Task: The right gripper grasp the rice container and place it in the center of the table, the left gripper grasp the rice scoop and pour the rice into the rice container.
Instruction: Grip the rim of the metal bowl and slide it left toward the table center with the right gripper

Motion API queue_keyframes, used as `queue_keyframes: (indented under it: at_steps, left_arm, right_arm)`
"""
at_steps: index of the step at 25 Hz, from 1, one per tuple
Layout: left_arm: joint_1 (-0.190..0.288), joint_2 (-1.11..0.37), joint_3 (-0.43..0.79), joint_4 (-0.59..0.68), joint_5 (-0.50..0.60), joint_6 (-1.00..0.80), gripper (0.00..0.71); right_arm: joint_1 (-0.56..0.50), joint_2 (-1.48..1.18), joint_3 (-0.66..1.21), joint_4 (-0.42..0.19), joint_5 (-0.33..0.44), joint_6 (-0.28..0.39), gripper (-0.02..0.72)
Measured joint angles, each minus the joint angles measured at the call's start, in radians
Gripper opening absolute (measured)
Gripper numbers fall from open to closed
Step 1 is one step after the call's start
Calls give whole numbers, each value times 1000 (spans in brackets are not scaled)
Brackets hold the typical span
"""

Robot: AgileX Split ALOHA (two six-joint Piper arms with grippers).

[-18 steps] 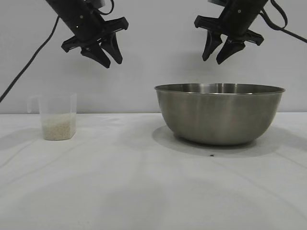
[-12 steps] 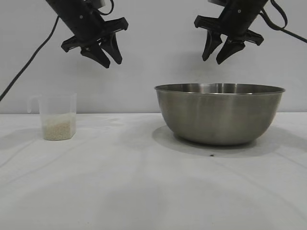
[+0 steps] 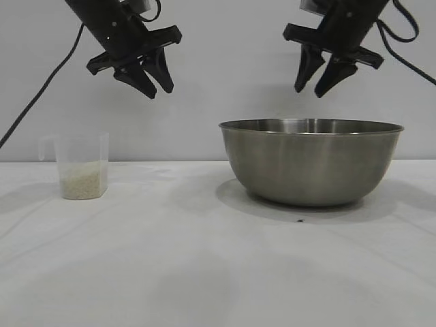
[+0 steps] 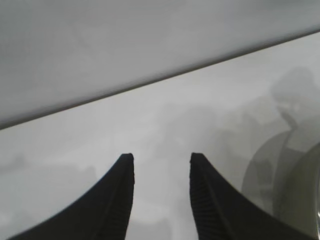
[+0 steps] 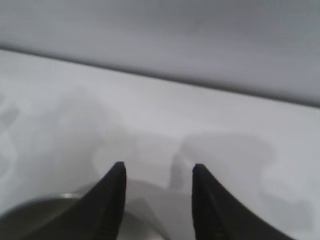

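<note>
Table [image 3: 204,272]: white and flat. It carries the bowl and the cup.
Bowl [image 3: 312,163]: big, round and made of steel. It sits on the table toward the right edge, close to the back edge. Nothing holds it.
Left gripper [image 3: 151,83]: hangs high in the air, above the table between the cup and the bowl. Its fingers are a little way apart and hold nothing.
Right gripper [image 3: 313,87]: hangs in the air right above the bowl, not touching it. Its fingers are a little way apart and hold nothing.
Cup [image 3: 82,165]: small and clear, standing up near the left edge, far from the bowl.
Rice [image 3: 82,184]: a pale heap in the bottom of the cup.
</note>
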Motion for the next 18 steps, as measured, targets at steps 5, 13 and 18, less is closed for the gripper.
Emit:
queue_keyframes:
  at_steps: [5,13,18]
  left_arm:
    - [0,-26,-1,-4,7,0,211]
    - [0,-40,-1,-6,10,0,211]
    - [0,-50,-1,-6,12,0,211]
  right_arm:
    - [-54,-93,0,-9,186,0,257]
    - [-71,-191,67,-74,301,2,257]
    - [-71,-203,215,-107,301,2,257]
